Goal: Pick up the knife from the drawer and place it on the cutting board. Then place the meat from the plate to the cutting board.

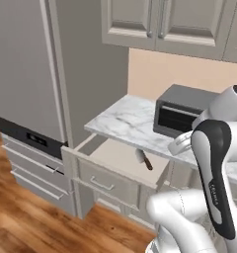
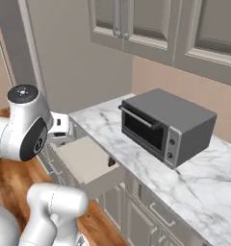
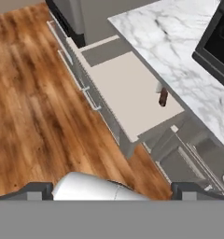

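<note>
Hand view: the gripper [image 3: 112,190] hangs above the wood floor [image 3: 34,116], short of the drawer [image 3: 128,93], with its jaws spread fully wide and nothing between them. The drawer stands pulled out beneath the marble counter [image 1: 125,121]. The knife [image 3: 162,95] lies on the drawer floor at its back edge, the blade partly under the counter lip. On the counter behind the drawer sits a grey toaster oven [image 2: 165,127].

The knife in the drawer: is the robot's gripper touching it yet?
Apart. In the hand view the knife lies in the open drawer far beyond the gripper, with floor between them.
</note>
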